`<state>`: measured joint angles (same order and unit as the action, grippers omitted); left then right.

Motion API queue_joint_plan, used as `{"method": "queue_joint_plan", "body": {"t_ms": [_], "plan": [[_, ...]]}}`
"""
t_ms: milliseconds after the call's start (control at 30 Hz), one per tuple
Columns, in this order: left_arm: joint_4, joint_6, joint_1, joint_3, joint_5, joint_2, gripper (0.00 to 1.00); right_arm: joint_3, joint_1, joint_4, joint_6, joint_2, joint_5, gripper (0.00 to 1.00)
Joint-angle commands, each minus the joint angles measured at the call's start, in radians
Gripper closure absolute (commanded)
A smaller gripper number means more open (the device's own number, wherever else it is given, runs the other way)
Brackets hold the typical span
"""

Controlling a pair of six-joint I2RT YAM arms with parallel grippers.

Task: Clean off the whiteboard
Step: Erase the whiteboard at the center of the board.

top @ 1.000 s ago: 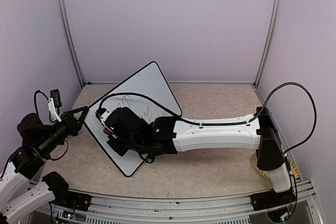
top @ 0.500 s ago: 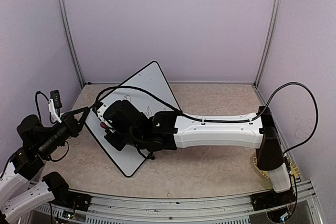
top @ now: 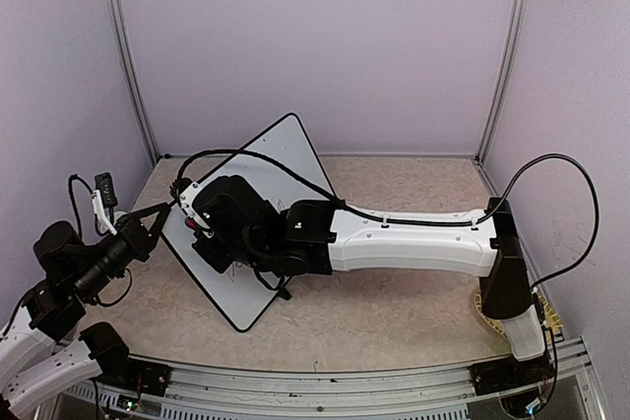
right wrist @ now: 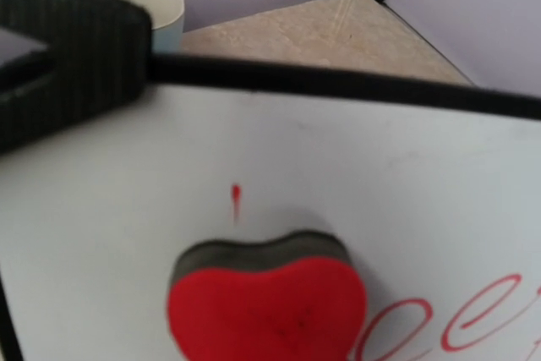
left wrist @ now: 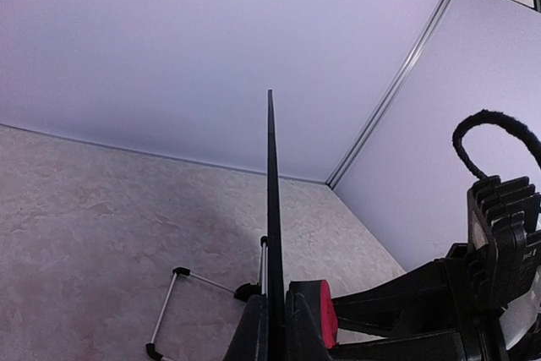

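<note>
The whiteboard [top: 281,159] stands tilted on the table, propped on a wire stand [left wrist: 173,306]. My left gripper [top: 157,215] is shut on its left edge; in the left wrist view the board's black edge [left wrist: 270,209] runs straight up from between the pinched fingers [left wrist: 254,336]. My right gripper [top: 202,233] is shut on a red heart-shaped eraser [right wrist: 266,306] with a dark felt underside, pressed flat on the board's face [right wrist: 355,158]. A small red mark [right wrist: 236,200] lies just above the eraser, and red handwriting [right wrist: 473,323] to its right.
The right arm [top: 413,248] stretches across the table from the right. The enclosure's lilac walls [top: 315,46] close in the back and both sides. A white cup-like cylinder [right wrist: 150,6] shows past the board's edge, behind the left gripper's black finger [right wrist: 72,61].
My right gripper has slid the eraser up and to the left across the board. The left gripper has kept its hold on the edge, shifting only slightly.
</note>
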<state>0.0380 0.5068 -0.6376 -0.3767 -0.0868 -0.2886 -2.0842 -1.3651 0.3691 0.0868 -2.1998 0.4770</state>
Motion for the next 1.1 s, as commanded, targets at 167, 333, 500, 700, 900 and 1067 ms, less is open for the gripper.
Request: {"method": "queue_joint_plan", "body": {"t_ms": [167,333,500,700,900,1067], "plan": [[0.011,-0.017,-0.079,0.06,-0.047,0.019,1.0,-0.011,0.001,-0.022,-0.022,0.018,0.031,0.86],[0.017,-0.019,-0.087,0.053,-0.052,0.01,1.0,-0.083,0.002,-0.001,-0.047,-0.022,0.048,0.85],[0.019,-0.019,-0.095,0.054,-0.05,-0.008,1.0,-0.11,0.001,0.007,-0.053,-0.049,0.064,0.85],[0.022,-0.021,-0.107,0.055,-0.063,-0.002,1.0,-0.114,0.002,0.0,-0.061,-0.056,0.029,0.85],[0.019,-0.029,-0.115,0.053,-0.053,-0.003,1.0,-0.111,0.001,0.03,-0.047,-0.08,0.023,0.85],[0.012,-0.028,-0.127,0.055,-0.048,-0.017,1.0,-0.075,0.002,0.037,-0.035,-0.073,0.017,0.85]]}}
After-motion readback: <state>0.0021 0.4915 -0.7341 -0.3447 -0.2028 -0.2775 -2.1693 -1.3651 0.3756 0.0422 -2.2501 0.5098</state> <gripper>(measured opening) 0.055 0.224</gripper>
